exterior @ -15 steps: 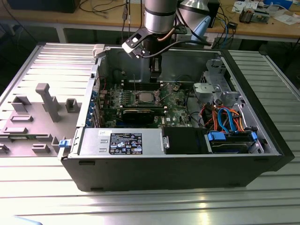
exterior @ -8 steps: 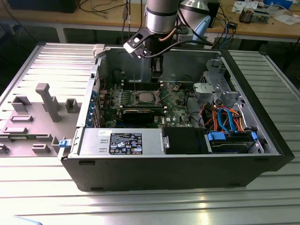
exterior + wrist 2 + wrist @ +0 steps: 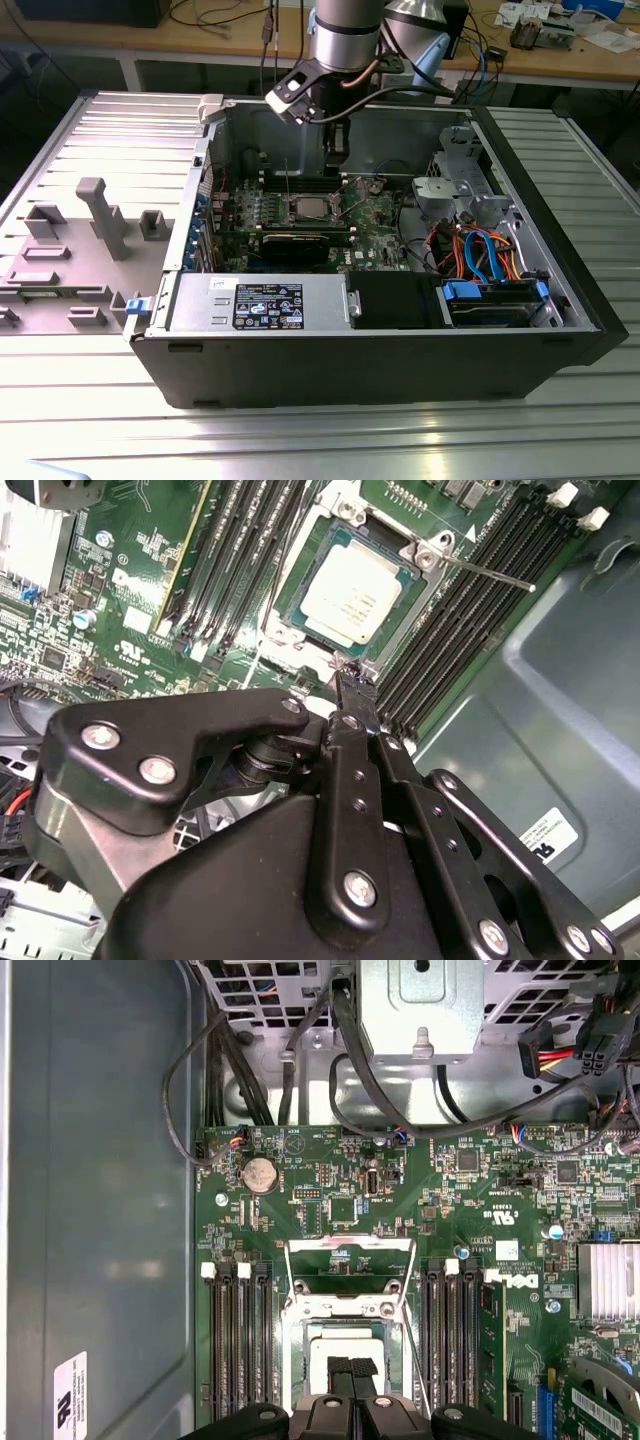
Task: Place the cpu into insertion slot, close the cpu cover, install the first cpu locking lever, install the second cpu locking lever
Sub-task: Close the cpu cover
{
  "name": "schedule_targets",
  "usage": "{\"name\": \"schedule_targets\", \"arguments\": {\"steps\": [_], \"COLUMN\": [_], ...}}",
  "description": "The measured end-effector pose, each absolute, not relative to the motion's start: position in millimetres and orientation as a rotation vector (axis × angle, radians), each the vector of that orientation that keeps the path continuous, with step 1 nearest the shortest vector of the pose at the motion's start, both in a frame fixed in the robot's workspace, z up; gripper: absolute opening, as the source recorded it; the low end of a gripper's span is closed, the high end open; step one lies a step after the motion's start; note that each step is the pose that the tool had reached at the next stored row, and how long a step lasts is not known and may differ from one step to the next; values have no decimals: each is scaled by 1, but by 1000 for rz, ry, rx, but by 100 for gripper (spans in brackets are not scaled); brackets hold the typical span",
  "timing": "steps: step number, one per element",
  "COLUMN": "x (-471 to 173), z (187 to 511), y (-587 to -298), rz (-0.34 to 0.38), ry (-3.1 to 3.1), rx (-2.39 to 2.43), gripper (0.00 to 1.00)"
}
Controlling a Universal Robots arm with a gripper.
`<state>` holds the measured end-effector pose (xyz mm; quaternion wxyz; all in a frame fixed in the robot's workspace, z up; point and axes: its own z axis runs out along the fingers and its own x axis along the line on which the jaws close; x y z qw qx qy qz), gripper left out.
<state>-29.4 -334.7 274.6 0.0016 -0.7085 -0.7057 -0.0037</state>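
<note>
The cpu (image 3: 350, 595) lies flat in the insertion slot (image 3: 308, 208) of the green motherboard, silvery top up, and also shows in the first wrist view as the cpu (image 3: 345, 1345). The cpu cover (image 3: 350, 1246) stands raised on its hinge beyond the slot, board visible through its window. My black gripper (image 3: 348, 683) hangs just above the chip's near edge, fingers (image 3: 340, 1368) pressed together with nothing between them. From the exterior view, the gripper (image 3: 337, 165) reaches down into the open case over the slot. A thin metal locking lever (image 3: 490, 572) sticks out sideways across the memory slots.
Long black memory slots (image 3: 235, 1340) flank the socket on both sides. A drive cage (image 3: 460, 170) and coloured cables (image 3: 480, 255) fill the exterior view's right of the case. The power supply (image 3: 260, 300) lies along the front wall. A grey fixture plate (image 3: 90, 230) sits outside on the exterior view's left.
</note>
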Motion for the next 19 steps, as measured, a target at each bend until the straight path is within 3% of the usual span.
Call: {"name": "schedule_targets", "arguments": {"steps": [19], "x": [-24], "z": [275], "y": [-335], "rz": [-12], "ry": [-2215], "rx": [-2224], "gripper": [11]}}
